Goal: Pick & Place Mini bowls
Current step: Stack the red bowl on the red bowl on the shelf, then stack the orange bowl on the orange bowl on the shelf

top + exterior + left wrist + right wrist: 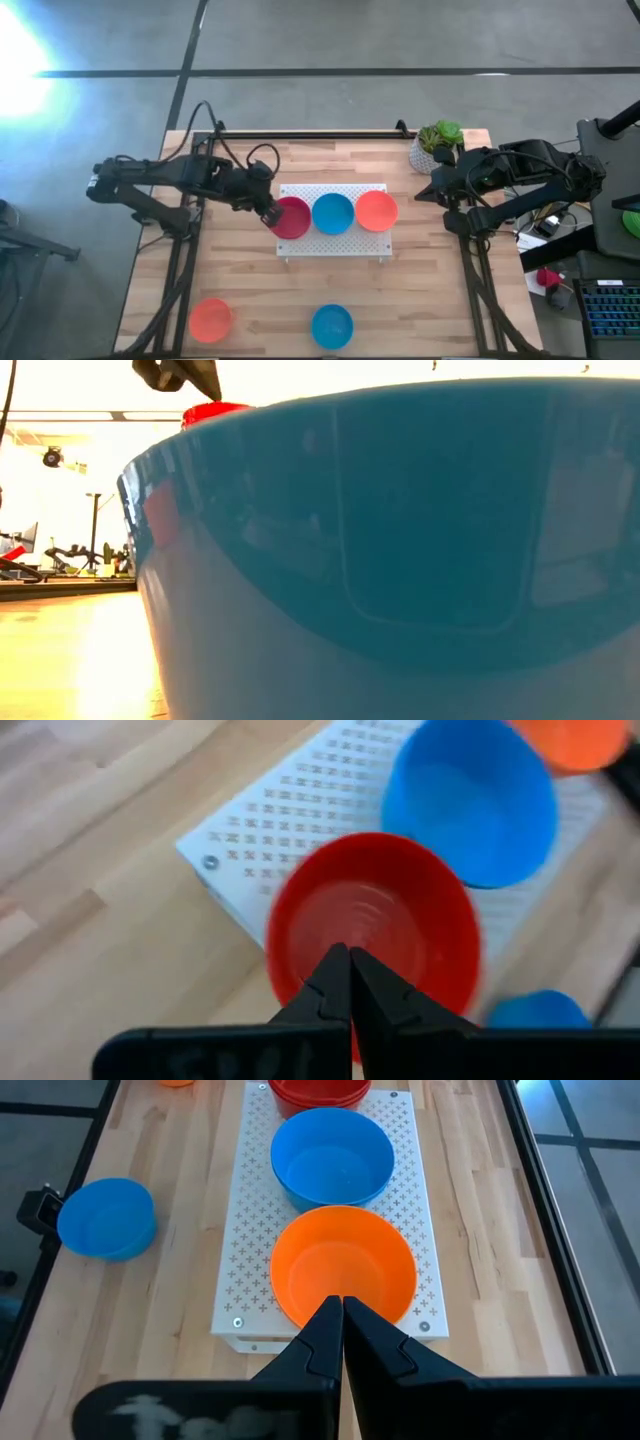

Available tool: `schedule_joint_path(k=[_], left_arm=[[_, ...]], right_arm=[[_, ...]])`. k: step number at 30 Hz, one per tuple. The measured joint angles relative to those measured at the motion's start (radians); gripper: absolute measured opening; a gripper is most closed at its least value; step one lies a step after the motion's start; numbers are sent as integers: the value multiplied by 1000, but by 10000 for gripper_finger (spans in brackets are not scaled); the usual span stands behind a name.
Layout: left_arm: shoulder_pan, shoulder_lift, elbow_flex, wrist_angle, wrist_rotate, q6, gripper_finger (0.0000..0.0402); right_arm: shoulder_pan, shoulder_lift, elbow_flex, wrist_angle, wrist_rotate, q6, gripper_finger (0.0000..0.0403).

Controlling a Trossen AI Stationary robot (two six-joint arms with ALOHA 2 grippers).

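High view: wooden table (250, 290) on grey floor. White perforated board (345, 238) carries two nested red bowls (292, 217), blue bowl (333, 213), orange bowl (377, 210). Loose orange bowl (211, 319) and loose blue bowl (332, 326) near front edge. Left gripper (268, 212) closed at red bowls' rim; right gripper (428, 190) closed, empty.

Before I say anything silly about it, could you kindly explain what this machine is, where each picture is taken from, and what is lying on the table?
It is a robot with two dark arms at a wooden table, each ending in a two-finger gripper. One picture looks straight down from above, one sits at table height, and one comes from each wrist.

On the white board stand four small bowls in a row: two nested red bowls, a blue bowl and an orange bowl. Two more sit near the front edge: an orange one and a blue one, which fills the table-height picture. A potted plant stands at the back.

The left gripper is shut at the red bowls' rim; the right gripper is shut and holds nothing.
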Motion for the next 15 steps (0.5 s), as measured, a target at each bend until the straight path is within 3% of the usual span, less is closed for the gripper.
schedule_joint_path(k=[8, 15], left_arm=[[-96, -3, 63, -125, 156, -74, 0], [-243, -1, 37, -177, 333, -308, 0]], right_arm=[[0, 0, 0, 0, 0, 2, 8], [0, 0, 0, 0, 0, -4, 8]])
